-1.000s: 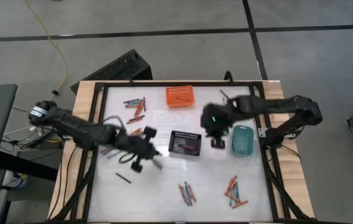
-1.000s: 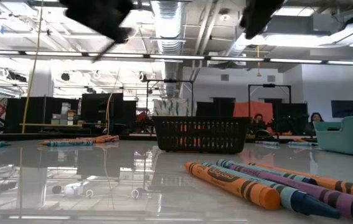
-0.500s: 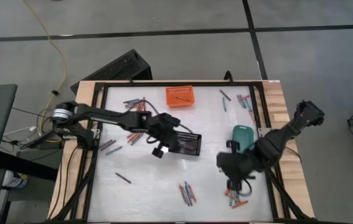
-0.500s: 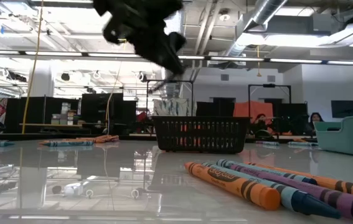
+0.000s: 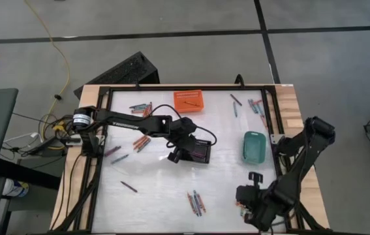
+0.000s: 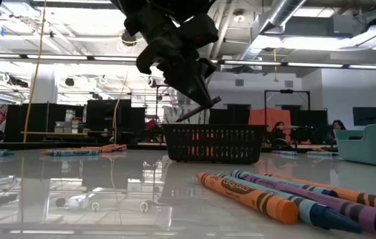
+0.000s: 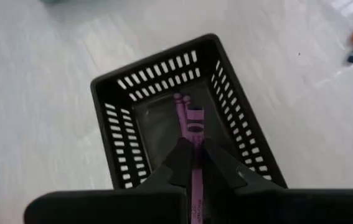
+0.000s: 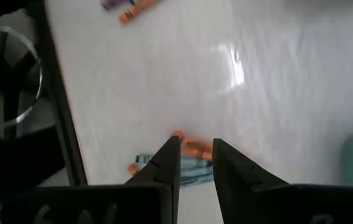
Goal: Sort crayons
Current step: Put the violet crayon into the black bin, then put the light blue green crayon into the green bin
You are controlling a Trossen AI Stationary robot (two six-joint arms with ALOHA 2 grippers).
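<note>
My left gripper (image 5: 183, 154) hangs over the black basket (image 5: 196, 158), shut on a purple crayon (image 7: 194, 167). More purple crayons (image 7: 185, 115) lie on that basket's floor. My right gripper (image 5: 252, 200) is at the table's near right corner, open, pointing down. Orange and blue crayons (image 8: 192, 149) lie on the table below its empty fingers. Other loose crayons lie in small groups on the table: near the middle of the front edge (image 5: 196, 202), at the far left (image 5: 142, 108), and at the far right (image 5: 257, 108). My left gripper pinches the purple crayon (image 7: 194, 180) between its two fingers (image 7: 179, 163), slanting down from the table's left. The crayon lies across the fingers. Its free end (image 6: 204, 106) sticks out past them, tilted, clear of the black basket's rim (image 6: 214, 127).
An orange basket (image 5: 188, 100) stands at the far edge and a teal basket (image 5: 253, 147) at the right. A dark frame (image 5: 103, 150) runs round the white tabletop. One dark crayon (image 5: 128, 187) lies alone near the left.
My left gripper has carried the purple crayon toward the table's right and sunk, from the open tabletop to over the black basket. My right gripper has swung from beside the teal basket toward the near edge, dropping to the near right corner and rolling its wrist.
</note>
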